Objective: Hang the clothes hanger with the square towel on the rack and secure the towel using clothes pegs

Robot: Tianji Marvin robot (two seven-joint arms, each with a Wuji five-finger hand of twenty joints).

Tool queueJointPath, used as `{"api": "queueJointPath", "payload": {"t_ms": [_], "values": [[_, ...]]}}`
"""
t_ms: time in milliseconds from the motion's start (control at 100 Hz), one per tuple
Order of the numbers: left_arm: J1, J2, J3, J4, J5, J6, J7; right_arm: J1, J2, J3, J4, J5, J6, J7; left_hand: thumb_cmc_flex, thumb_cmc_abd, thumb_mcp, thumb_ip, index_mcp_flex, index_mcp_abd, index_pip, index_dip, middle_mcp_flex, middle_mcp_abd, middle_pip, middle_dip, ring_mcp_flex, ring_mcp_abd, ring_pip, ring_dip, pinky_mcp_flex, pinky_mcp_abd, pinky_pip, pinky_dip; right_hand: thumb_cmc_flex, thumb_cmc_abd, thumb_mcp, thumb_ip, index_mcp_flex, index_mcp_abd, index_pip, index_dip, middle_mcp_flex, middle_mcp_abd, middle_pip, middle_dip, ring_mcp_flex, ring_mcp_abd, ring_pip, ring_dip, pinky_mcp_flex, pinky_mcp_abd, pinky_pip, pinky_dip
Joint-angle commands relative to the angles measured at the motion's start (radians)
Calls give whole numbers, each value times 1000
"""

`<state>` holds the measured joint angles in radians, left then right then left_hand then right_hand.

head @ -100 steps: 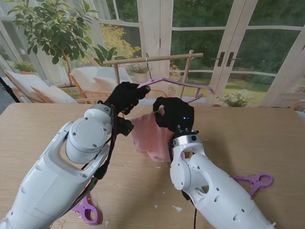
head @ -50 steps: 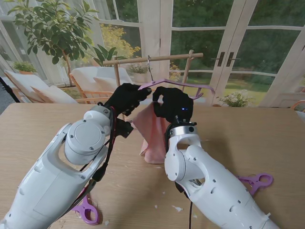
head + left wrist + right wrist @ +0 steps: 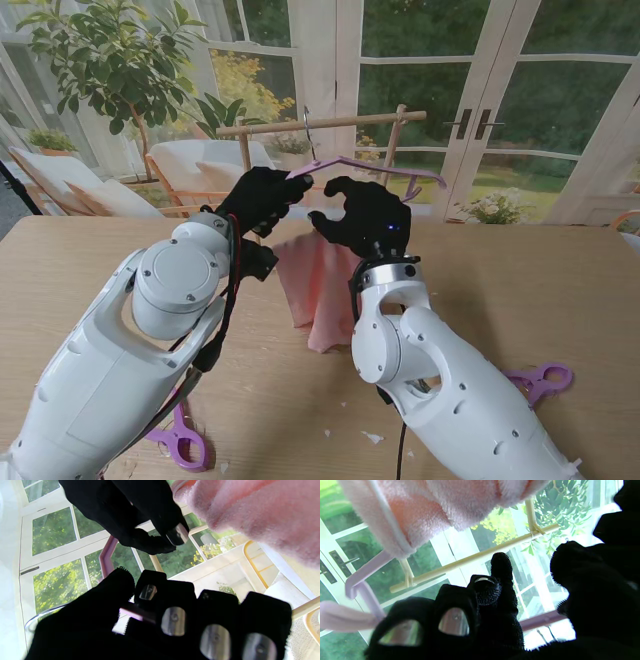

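Observation:
The lilac hanger (image 3: 372, 168) is held up just in front of the wooden rack bar (image 3: 322, 124), its wire hook (image 3: 307, 124) level with the bar; whether it rests on the bar I cannot tell. My left hand (image 3: 262, 198) is shut on the hanger's left end (image 3: 135, 613). My right hand (image 3: 366, 216) is beside it, with curled fingers (image 3: 456, 617) and the thumb just below the hanger bar (image 3: 541, 619). The pink square towel (image 3: 318, 285) hangs from the hanger down to the table, also filling the wrist views (image 3: 252, 512) (image 3: 430, 507).
Two purple clothes pegs lie on the wooden table (image 3: 520, 260): one peg (image 3: 178, 441) near me on the left by my left arm, the other peg (image 3: 541, 379) on the right. Small white crumbs (image 3: 370, 436) lie near me. Glass doors stand behind the rack.
The right hand has risen a little, the hanger's hook staying level with the rack bar. The towel now hangs wider. The right hand's fingers have spread somewhat.

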<state>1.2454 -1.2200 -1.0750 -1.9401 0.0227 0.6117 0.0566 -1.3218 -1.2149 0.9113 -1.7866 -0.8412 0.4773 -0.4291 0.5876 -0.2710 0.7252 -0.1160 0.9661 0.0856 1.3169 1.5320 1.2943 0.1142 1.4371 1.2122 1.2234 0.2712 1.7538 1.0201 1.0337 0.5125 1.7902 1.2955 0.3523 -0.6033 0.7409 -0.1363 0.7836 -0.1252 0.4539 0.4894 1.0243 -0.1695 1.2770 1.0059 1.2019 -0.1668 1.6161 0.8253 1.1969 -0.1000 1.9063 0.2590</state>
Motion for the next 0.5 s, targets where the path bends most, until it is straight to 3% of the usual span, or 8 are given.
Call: {"api": "queueJointPath", "payload": {"t_ms": [0, 130, 400, 490], "values": [[-16, -10, -2, -2, -3, 3, -10, -25, 3, 6, -30, -15, -8, 14, -17, 7, -18, 8, 53, 29, 20, 38, 48, -38, 58, 10, 39, -2, 119, 3, 30, -24, 304, 70, -35, 30, -40, 56, -37, 48, -20, -20, -41, -6, -21, -14, -21, 83, 42, 3, 3, -95, 186, 361], [-31, -13, -6, -4, 1, 25, -6, -73, 8, 44, -70, -36, -26, -14, -17, 7, -19, 8, 54, 29, 20, 38, 48, -38, 58, 10, 39, -2, 119, 4, 30, -24, 304, 70, -23, 21, -28, 71, -46, 37, -2, -7, -76, 4, -44, -32, -48, 100, 20, 0, -26, -82, 174, 352], [-38, -11, -21, -26, 26, 50, -4, -146, 4, 128, -86, -36, 16, -70, -17, 8, -19, 8, 54, 29, 20, 38, 48, -39, 58, 10, 39, -4, 119, 4, 31, -26, 304, 70, 62, 32, 215, 116, -79, 39, 101, 133, -159, 19, -47, -45, -107, 107, -24, 14, -70, -81, 157, 365], [-38, -13, -23, -30, 27, 58, 0, -163, 2, 145, -73, -24, 22, -80, -17, 7, -19, 8, 54, 29, 20, 38, 48, -39, 58, 10, 39, -3, 119, 4, 31, -26, 304, 70, 67, 33, 253, 122, -90, 51, 99, 135, -169, 26, -48, -49, -117, 111, -32, 17, -76, -79, 155, 368]]}}
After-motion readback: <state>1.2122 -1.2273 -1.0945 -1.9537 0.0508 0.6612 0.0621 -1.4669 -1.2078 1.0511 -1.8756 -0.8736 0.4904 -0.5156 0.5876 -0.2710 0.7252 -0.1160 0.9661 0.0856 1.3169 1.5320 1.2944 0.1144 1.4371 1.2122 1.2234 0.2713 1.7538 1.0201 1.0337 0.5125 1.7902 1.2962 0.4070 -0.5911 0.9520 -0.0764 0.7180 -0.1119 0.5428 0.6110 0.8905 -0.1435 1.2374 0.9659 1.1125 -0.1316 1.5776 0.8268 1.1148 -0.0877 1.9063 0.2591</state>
